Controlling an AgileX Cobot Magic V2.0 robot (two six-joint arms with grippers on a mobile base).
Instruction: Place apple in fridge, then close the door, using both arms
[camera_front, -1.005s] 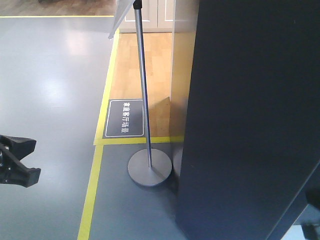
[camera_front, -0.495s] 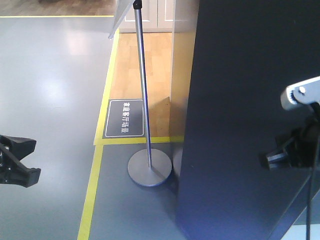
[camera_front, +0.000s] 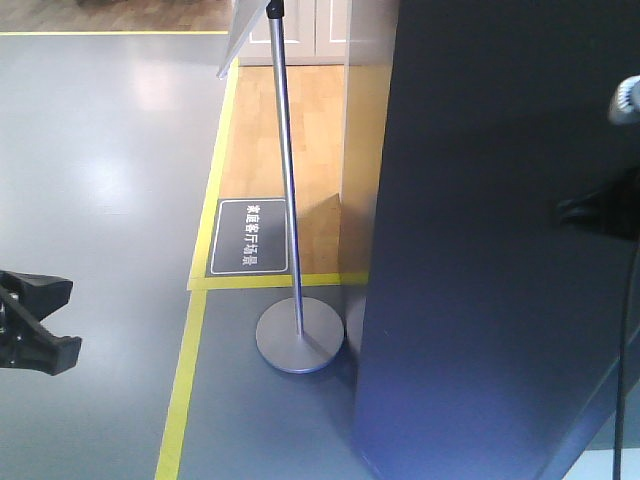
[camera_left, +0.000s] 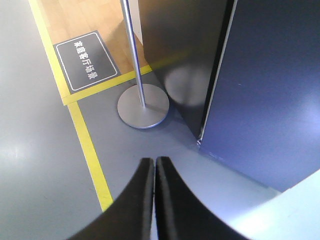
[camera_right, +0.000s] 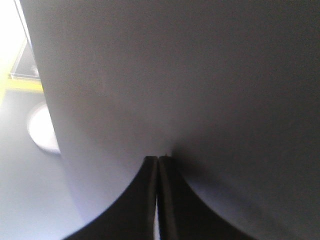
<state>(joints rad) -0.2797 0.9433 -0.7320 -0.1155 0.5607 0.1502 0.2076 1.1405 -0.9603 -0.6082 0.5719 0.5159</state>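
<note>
The fridge shows only its dark outside: its side (camera_left: 185, 45) and the door (camera_front: 480, 250), which fills the right half of the front view. A thin pale seam runs between side and door (camera_left: 270, 85). The apple is hidden. My right gripper (camera_right: 158, 159) is shut and empty, its tips against the door's dark face (camera_right: 200, 75). In the front view the right arm (camera_front: 600, 212) shows at the right edge. My left gripper (camera_left: 154, 162) is shut and empty, hanging over the grey floor left of the fridge, and shows at the front view's left edge (camera_front: 38, 322).
A metal sign stand with a round base (camera_front: 299, 340) and a tall pole (camera_front: 284, 150) stands just left of the fridge corner. Yellow floor tape (camera_front: 183, 385) frames a wooden floor patch bearing a dark label (camera_front: 250, 236). Grey floor lies to the left.
The right arm came into the front view at the right, then rose toward the upper right edge against the door. The left gripper has not moved.
</note>
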